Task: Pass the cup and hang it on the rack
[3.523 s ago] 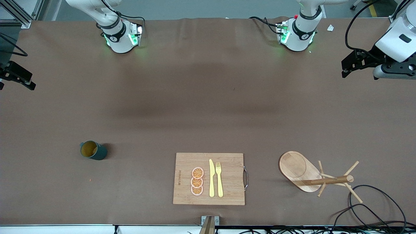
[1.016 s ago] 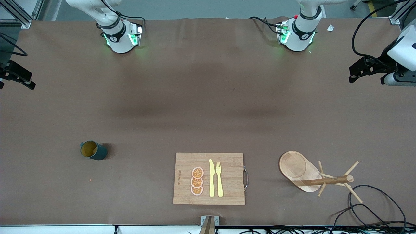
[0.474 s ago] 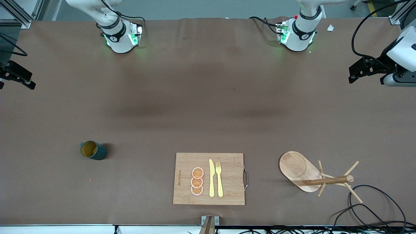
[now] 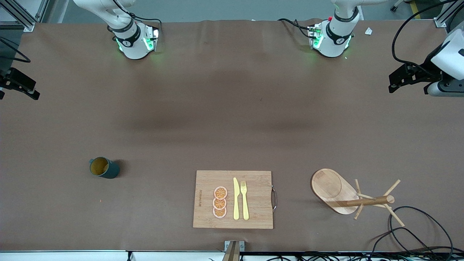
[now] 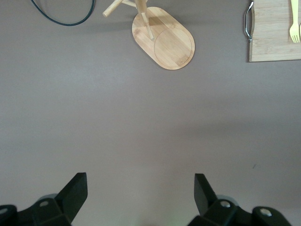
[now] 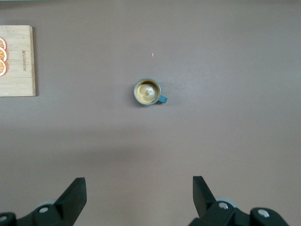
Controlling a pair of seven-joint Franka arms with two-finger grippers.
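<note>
the cup (image 4: 104, 168) stands upright at the lower left of the front view, handle away from the rack (image 4: 339, 192) at lower right. right gripper (image 6: 138, 200) and left gripper (image 5: 140, 197) hang wide open, empty. the right should descend straight, pinching the wall, leaving the handle free.

1. A bamboo cutting board (image 4: 233, 199) lies on the brown tabletop (image 4: 224, 119), near the front camera's edge.
2. On the board lie three orange slices (image 4: 220, 202), a yellow knife (image 4: 236, 198) and a yellow fork (image 4: 244, 199), side by side.
3. Black cables (image 4: 417, 232) loop at the left arm's end.
</note>
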